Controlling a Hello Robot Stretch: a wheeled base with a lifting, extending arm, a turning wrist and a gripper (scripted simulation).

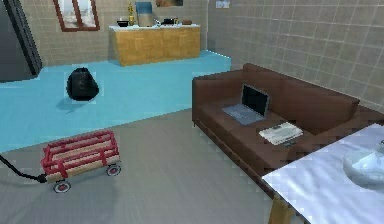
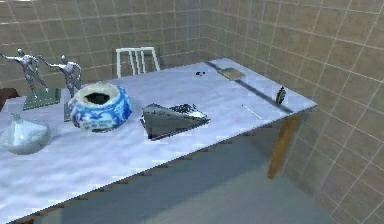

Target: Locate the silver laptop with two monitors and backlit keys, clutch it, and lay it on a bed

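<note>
Low left in the forward view, on grey floor, a red wagon; low right, a corner of the white table; at middle right, open on the seat of the brown sofa, the laptop, beside a stack of papers. Farther up, blue floor, then a wooden counter against tiled wall. Across the arm side view's tabletop, a blue-and-white bowl, two silver statues, then a white chair; cannot tell how the gripper's jaws stand.
</note>
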